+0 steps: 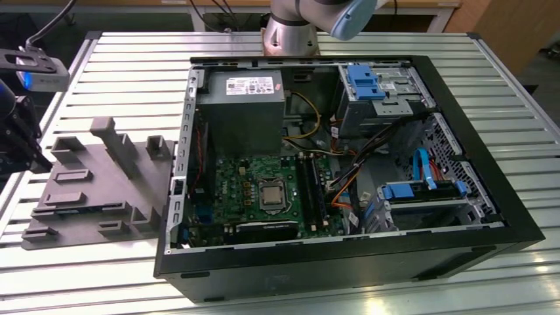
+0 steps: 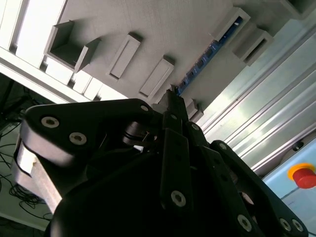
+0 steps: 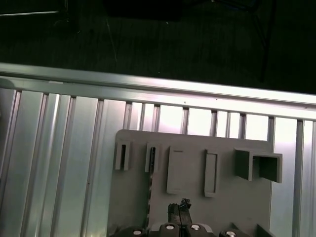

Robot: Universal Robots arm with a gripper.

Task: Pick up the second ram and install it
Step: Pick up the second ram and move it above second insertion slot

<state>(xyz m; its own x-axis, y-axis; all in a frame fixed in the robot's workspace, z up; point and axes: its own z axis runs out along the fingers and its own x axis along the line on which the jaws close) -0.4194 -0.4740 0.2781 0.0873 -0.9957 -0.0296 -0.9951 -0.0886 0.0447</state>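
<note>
Approach-to-pick: second ram (image 2: 211,50) sits in gray fixture (image 2: 163,24); my gripper (image 2: 173,96) hovers near, seemingly pressed together (empty), must spread to grasp.

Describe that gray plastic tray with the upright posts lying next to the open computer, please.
The gray fixture is one moulded, matte plastic slab lying flat on the slatted metal table, at the exterior view's left of the open computer case. Upright posts, raised blocks and narrow rectangular pockets rise from it. A thin bluish-green memory stick stands on edge in one of its slots.
</note>
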